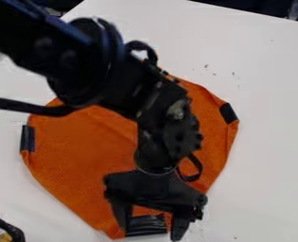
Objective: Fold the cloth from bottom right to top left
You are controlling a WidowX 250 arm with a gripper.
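The hand (150,230) hangs over the bottom edge of the orange cloth (75,165), its two fingers pointing down toward the bottom of the view. They stand wide apart, with a black patch (146,225) on the cloth's lower edge showing in the gap between them. Nothing is clamped in the hand. Whether either fingertip touches the cloth or the tabletop (271,94), I cannot tell from this angle.

The cloth lies spread on the white tabletop, beneath the hand and the arm (170,113). Most of it shows to the left of the hand and above it in the view, while a narrower part runs up along the right of the arm. Its outline is rounded and uneven. A second dark patch (28,138) sits on its left edge and a third dark patch (228,113) on its upper right edge. The arm comes in from the upper left and hides part of the cloth's middle and top.

At the lower left corner of the view is a black curved object (11,229), well apart from the hand.
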